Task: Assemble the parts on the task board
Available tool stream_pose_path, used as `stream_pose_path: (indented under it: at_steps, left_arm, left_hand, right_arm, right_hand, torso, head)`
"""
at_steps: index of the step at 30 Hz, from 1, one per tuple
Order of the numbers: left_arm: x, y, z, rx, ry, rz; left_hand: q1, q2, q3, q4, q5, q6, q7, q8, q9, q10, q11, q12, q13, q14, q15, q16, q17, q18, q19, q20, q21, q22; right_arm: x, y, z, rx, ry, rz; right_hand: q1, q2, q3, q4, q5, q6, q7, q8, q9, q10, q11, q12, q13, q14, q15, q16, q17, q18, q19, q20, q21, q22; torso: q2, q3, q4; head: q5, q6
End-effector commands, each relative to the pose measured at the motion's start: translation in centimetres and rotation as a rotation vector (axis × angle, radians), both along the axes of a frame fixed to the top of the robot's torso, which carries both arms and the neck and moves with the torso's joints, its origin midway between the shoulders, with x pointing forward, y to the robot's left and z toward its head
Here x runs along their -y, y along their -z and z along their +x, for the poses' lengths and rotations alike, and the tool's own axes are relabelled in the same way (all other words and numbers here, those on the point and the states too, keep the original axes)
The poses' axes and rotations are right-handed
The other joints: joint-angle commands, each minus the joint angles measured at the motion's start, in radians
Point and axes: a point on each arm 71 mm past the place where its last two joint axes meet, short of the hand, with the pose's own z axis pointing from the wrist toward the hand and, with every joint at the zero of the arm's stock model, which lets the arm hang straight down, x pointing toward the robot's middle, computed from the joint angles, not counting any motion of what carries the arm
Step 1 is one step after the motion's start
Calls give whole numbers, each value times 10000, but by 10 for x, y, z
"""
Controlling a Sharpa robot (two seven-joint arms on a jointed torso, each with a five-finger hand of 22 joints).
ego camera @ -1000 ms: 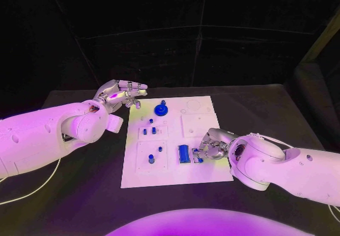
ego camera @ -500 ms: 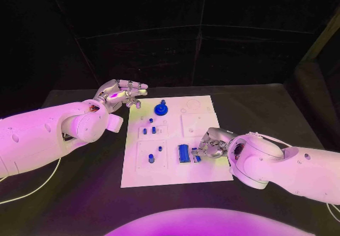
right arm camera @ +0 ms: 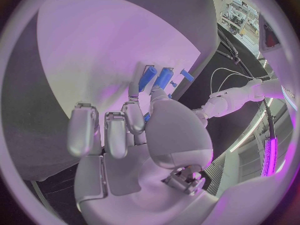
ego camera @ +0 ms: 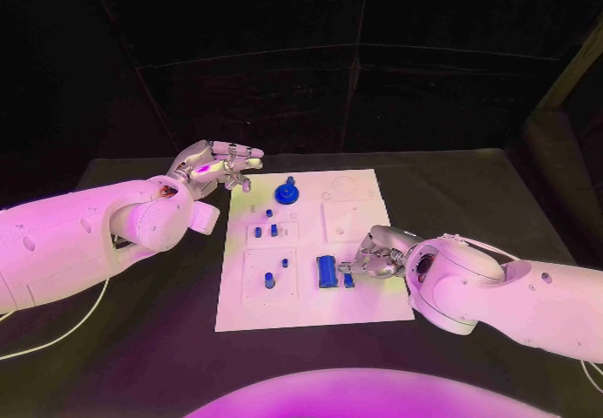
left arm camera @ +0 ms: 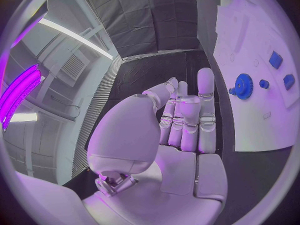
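The white task board lies in the middle of the black table. On it are a blue gear at the far end, several small blue pegs on its left half, and a long blue block near the middle. My right hand hovers over the board just right of that block, fingers curled. It holds nothing. My left hand hovers off the board's far left corner, fingers extended, holding nothing.
A white cable loops over the table at the near left. The board's right half has pale recessed slots. Bare black table lies right of the board and beyond it.
My right hand has crept slightly farther over the board beside the blue block. The left hand has stayed where it was.
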Motion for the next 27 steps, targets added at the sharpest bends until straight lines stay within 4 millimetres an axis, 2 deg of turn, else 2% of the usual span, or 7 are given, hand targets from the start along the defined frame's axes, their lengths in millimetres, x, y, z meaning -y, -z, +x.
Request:
stream_pose_path:
  at_steps: [1,10,14,17,23,27]
  left_arm:
    - [1,-1,0,-5,114,-74]
    - [0,-1,0,-17,106,-65]
    - [0,-1,0,-27,95,-55]
    - [0,0,0,-37,110,-55]
    - [0,0,0,-51,139,-58]
    - [0,0,0,-60,131,-49]
  left_hand:
    - [-60,60,-57,14,22,-62,2,34,-15,-62,4,62,10,-81,4,-65,-12,125,-71,27,-50,-14]
    - [-60,60,-57,14,22,-62,2,34,-15,-62,4,62,10,-81,4,-65,-12,125,-71,27,-50,-14]
    - [-60,60,-57,14,22,-62,2,34,-15,-62,4,62,10,-81,4,-65,-12,125,-71,27,-50,-14]
    - [-60,60,-57,14,22,-62,2,34,-15,-62,4,62,10,-81,4,-65,-12,125,-71,27,-50,-14]
    - [-58,61,-58,11,22,-69,2,37,-17,-83,7,66,10,-99,6,-75,-30,124,-81,30,-58,-16]
    - [-58,61,-58,11,22,-69,2,37,-17,-83,7,66,10,-99,6,-75,-30,124,-81,30,-58,-16]
  right_arm:
    - [1,-1,0,122,-21,-37]
    - [-1,-6,-10,-53,-671,99]
    - [0,-6,-13,-221,-911,103]
    - [1,-6,-14,-319,-1011,80]
    - [4,-4,-13,-390,-989,30]
    - [7,-2,-11,-493,-958,-85]
  right_hand:
    - [-88,-1,-62,-5,-45,-18,29,-10,17,-27,50,-62,75,854,-16,34,1583,-115,24,39,42,-16]
    - [406,-168,-335,-250,-442,-62,39,5,88,-49,56,-92,90,852,-9,27,1577,-112,11,44,28,-21]
    - [535,-209,-435,-311,-592,-73,44,10,110,-52,63,-98,97,852,-6,26,1578,-116,15,49,33,-4]
    - [563,-212,-451,-325,-608,-71,44,13,115,-43,63,-73,115,858,-5,43,1605,-122,28,50,49,27]
    - [585,-173,-453,-325,-609,-63,43,19,122,-35,61,-56,128,860,-5,48,1612,-127,39,50,64,54]
    - [602,-129,-459,-322,-596,-54,40,26,130,-17,59,-14,157,867,-5,68,1643,-132,50,50,78,81]
  torso:
    - [-4,5,0]
    - [5,31,-6]
    - [-11,8,-25]
    - [-7,0,-8]
    - [1,16,3]
    - [5,0,16]
  head:
    - [-11,4]
    - [6,38]
    - [-1,50]
    - [24,55]
    - [-8,60]
    - [-25,63]
